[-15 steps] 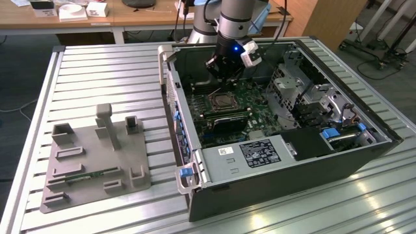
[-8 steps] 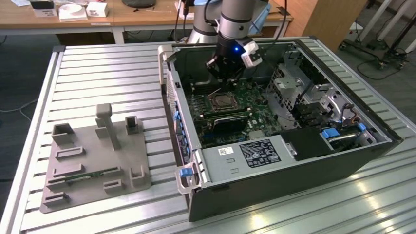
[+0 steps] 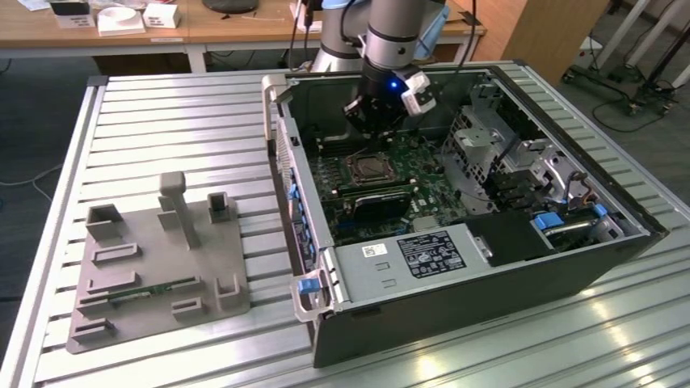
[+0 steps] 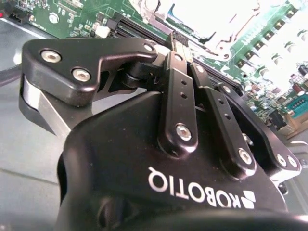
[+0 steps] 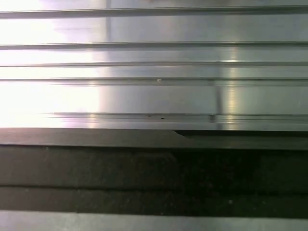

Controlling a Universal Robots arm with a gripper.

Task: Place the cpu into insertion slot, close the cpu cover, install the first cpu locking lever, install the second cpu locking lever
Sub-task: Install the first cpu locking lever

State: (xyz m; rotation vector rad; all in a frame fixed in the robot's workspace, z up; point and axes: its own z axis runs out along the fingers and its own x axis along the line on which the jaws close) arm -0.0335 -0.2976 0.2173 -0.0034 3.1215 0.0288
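Silvery socket cover [image 3: 372,168] lies close beneath the gripper [image 3: 373,129], whose jaws are pinched closed on nothing visible.

Ribbed table [image 3: 161,105], bare aluminium, brushed, throwing back long streaks of light. Computer case [image 3: 485,299]: dark painted sheet metal, matt, faintly grainy in the first wrist view. Inside it, the motherboard [image 3: 421,153] is lacquered green and gleaming, and the cpu cover [image 3: 356,168] is bright polished metal. Gripper [image 4: 177,41]: smooth satin-black shell, shiny steel screw heads. Grey fixture [image 3: 151,267], dull matt plastic. Blue latch [image 3: 307,284], glossy plastic. Desk [image 3: 216,24] behind, pale smooth wood.
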